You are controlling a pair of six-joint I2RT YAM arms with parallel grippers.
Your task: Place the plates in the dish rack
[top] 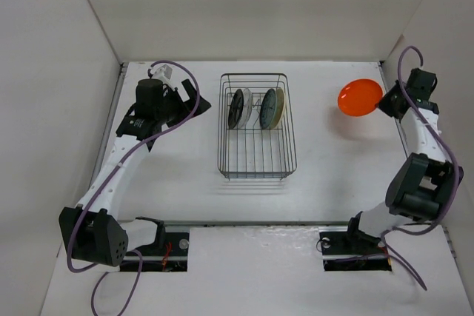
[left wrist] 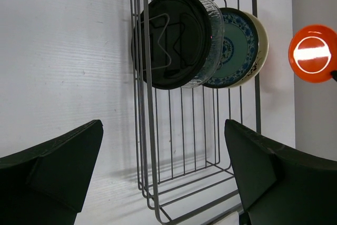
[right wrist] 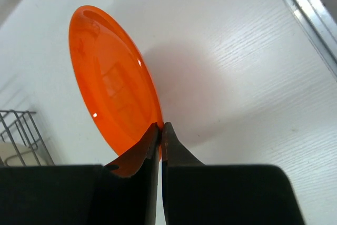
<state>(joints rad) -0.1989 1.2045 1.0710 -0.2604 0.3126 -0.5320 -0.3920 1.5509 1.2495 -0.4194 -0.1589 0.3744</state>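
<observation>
Overhead, the right arm (top: 418,175) is seen folded at the far right; the right pincer (top: 386,101) is closed on the rim of the orange plate (top: 359,98), tilted, well right of the dish rack (top: 257,171). The left pincer (top: 185,98) is spread wide, empty. Left wrist: four plates (left wrist: 174,40) are stood on edge at the rack's far end, the cream one (left wrist: 261,46) largely hidden. Right wrist: the orange plate's lower rim is covered by the pincer.

The orange plate (right wrist: 110,93) is glossy and smooth (the dish rack (top: 257,155) is thin metal wire).

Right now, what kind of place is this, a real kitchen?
Probably a robot test booth, not a kitchen: plain white walls box in a table, two robot arms are bolted at its edge, and a dish rack holds plates.
</observation>
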